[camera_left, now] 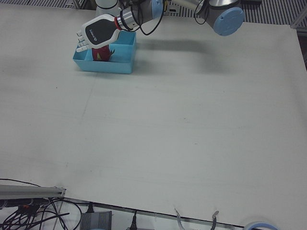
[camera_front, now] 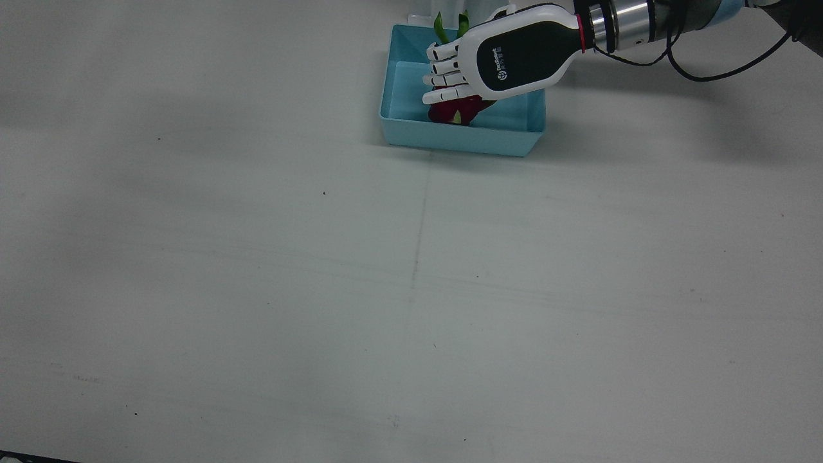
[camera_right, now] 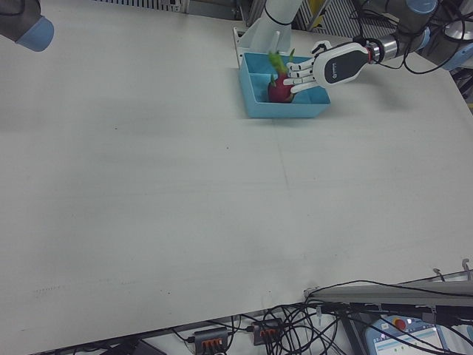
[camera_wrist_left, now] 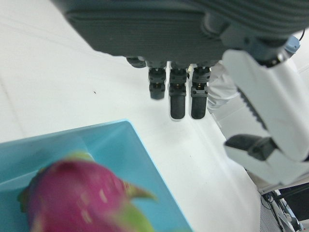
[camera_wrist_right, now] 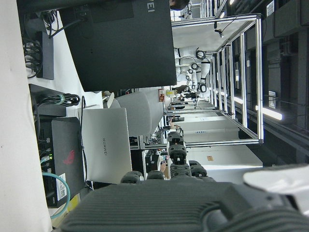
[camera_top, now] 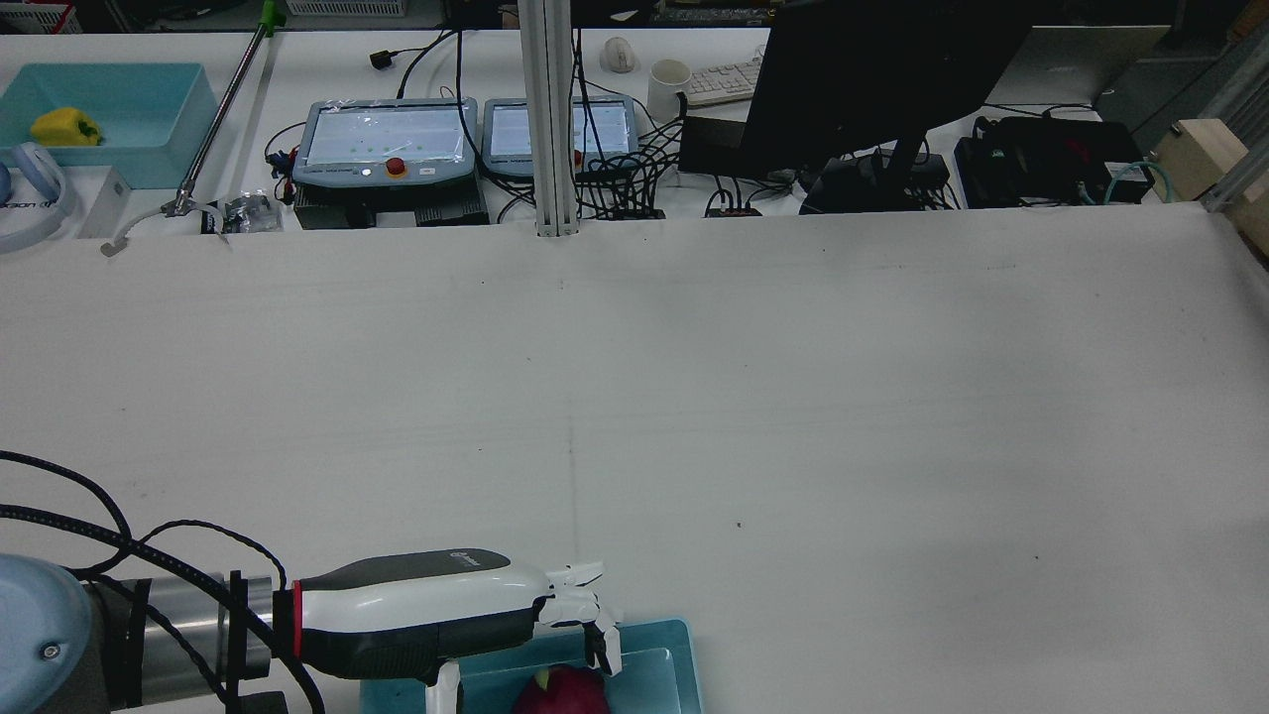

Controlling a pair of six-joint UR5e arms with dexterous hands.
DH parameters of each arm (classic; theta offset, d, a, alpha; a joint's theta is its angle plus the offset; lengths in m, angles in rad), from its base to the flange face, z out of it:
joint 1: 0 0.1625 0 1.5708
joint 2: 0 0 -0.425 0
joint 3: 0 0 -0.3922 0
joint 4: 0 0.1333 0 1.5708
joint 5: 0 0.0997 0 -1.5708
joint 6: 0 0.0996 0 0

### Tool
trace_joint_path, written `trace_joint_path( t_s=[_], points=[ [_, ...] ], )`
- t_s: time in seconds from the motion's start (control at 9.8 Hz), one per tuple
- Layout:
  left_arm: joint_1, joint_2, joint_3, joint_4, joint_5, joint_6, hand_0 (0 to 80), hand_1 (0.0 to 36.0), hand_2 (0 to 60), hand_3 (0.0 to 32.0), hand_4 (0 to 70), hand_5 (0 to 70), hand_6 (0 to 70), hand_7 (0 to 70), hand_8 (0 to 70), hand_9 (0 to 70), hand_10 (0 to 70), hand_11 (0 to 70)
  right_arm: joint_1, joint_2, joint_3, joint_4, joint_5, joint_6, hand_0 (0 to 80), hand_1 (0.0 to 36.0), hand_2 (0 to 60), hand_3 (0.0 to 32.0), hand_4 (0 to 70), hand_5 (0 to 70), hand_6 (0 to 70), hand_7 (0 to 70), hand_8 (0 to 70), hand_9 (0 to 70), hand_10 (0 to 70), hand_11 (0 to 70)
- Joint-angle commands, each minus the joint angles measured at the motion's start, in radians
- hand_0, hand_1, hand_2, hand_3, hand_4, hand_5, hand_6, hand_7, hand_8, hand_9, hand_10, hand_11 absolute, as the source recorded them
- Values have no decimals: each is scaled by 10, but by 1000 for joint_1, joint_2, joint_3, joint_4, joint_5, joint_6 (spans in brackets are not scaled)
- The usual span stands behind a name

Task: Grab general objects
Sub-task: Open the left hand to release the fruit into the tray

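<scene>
Beneath my left hand [camera_front: 508,58], fingers spread and holding nothing, a red dragon fruit [camera_front: 455,110] lies in the blue bin [camera_front: 463,138], just under my fingertips [camera_front: 432,96]. My right hand's state I cannot tell.

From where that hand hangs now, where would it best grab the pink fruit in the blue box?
Probably around the round red body of the fruit, coming straight down from above. The walls of the blue box block any sideways approach, and the green leafy tips look too thin to hold. The left hand already hovers over it, fingers spread, holding nothing.
</scene>
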Motion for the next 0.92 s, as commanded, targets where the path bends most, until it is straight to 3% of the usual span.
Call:
trace_joint_path(
  t_s=[0.0,0.1,0.2,0.31,0.41,0.51,0.71,0.82],
  points=[
    [-13,3,-2,21,30,-1,478,289,600,168,0,0,0,105,0,7,0,0,0,0,0,0,0,0,0,0,0,0,0,0,0,0,0,0,0,0],
    [-21,3,-1,33,35,-1,474,354,600,186,0,0,0,153,0,16,0,0,0,0,0,0,0,0,0,0,0,0,0,0,0,0,0,0,0,0],
    [-63,1,10,39,47,1,489,360,600,76,0,361,0,239,0,33,0,4,0,0,0,0,0,0,0,0,0,0,0,0,0,0,0,0,0,0],
    [-120,1,28,37,43,5,608,360,600,0,0,700,0,462,0,78,0,26,0,0,0,0,0,0,0,0,0,0,0,0,0,0,0,0,0,0],
    [-205,-2,70,9,44,1,786,360,600,0,0,700,2,536,1,93,4,58,0,0,0,0,0,0,0,0,0,0,0,0,0,0,0,0,0,0],
    [-261,-6,117,-35,43,-7,800,360,600,0,32,700,71,610,39,119,0,14,0,0,0,0,0,0,0,0,0,0,0,0,0,0,0,0,0,0],
    [-289,-10,235,-182,1,-115,800,360,600,0,252,700,171,700,83,175,0,0,0,0,0,0,0,0,0,0,0,0,0,0,0,0,0,0,0,0],
    [-291,-10,246,-187,-41,-131,800,360,600,0,307,700,183,700,60,139,0,0,0,0,0,0,0,0,0,0,0,0,0,0,0,0,0,0,0,0]
  ],
)
